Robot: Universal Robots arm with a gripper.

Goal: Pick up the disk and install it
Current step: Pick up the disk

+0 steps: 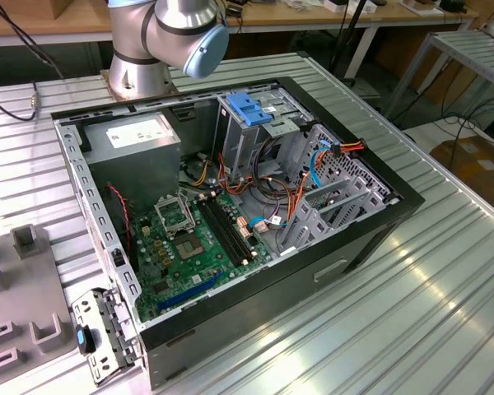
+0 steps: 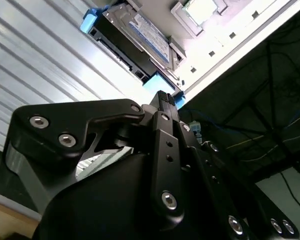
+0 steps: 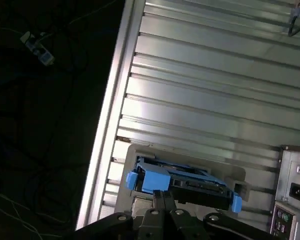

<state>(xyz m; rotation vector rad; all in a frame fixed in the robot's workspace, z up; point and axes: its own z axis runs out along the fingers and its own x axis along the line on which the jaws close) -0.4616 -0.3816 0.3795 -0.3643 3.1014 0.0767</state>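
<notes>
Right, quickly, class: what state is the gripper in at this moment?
Gripper: closed, holding nothing; it sits close by the disk, at its blue end.

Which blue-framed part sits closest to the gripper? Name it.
The disk in its blue carrier, lying just ahead of the gripper; the blue handle sits on the drive cage inside the computer case.
</notes>
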